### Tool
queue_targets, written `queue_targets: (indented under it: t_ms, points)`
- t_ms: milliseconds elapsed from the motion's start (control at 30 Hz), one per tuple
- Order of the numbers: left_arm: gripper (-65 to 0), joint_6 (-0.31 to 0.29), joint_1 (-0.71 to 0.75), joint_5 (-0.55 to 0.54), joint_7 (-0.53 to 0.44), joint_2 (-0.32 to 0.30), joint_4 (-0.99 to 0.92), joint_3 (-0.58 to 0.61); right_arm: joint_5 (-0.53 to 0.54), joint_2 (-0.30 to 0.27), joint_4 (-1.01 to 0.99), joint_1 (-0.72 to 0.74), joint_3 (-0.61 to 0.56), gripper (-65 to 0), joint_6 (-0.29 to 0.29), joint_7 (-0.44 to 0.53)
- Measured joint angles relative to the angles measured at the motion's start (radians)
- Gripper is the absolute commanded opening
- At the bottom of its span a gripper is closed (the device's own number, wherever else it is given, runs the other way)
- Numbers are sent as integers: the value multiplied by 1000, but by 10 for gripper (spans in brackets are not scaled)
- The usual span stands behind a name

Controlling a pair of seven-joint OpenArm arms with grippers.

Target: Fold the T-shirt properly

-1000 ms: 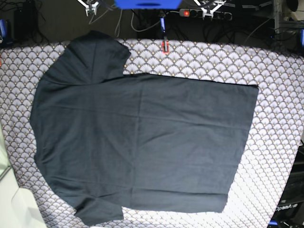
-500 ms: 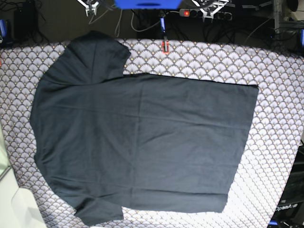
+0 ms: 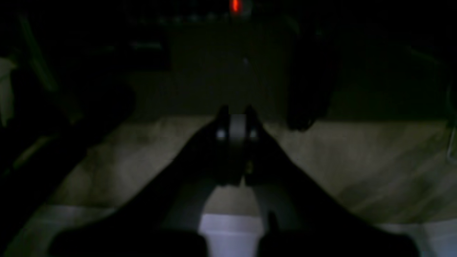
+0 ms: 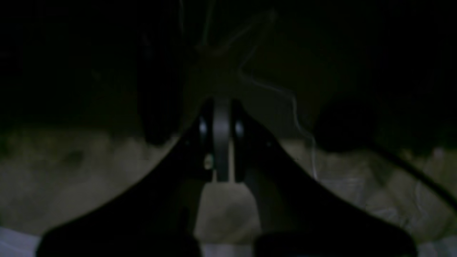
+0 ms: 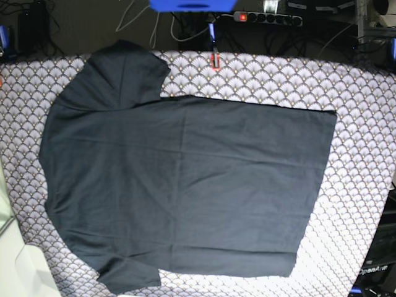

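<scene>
The T-shirt (image 5: 185,179) is a dark charcoal garment spread flat on the patterned table, neck end to the left and hem to the right. One sleeve (image 5: 127,71) points to the far edge, the other (image 5: 127,275) to the near edge. Neither gripper shows in the base view. In the dim left wrist view my left gripper (image 3: 234,114) has its fingers pressed together with nothing between them, above a pale floor. In the right wrist view my right gripper (image 4: 221,107) is likewise shut and empty. The shirt appears in neither wrist view.
A cloth with a fan-scale pattern (image 5: 359,124) covers the table. A small red and black object (image 5: 214,60) sits at the far edge. Behind the table are a power strip with a red light (image 5: 267,18), cables and a blue box (image 5: 192,5).
The pale arm ends seen at the top edge of the base view have withdrawn out of the frame. The T-shirt lies as before.
</scene>
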State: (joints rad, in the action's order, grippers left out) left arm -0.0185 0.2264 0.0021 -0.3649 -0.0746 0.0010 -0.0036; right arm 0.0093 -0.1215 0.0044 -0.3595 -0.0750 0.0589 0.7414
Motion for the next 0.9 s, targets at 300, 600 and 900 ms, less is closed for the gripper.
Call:
queue_targets:
  t_ms: [300, 600, 900]
  points:
    - [-650, 0, 141, 0, -468, -8, 6, 2, 0, -43, 7, -147, 1, -650, -1, 431]
    - [-650, 3, 356, 0, -914, -6, 0, 5, -3, -53, 102, -279, 0, -650, 0, 610]
    - [-650, 3, 364, 0, -923, 0, 39, 4, -4, -53, 615, -559, -1, -650, 0, 597]
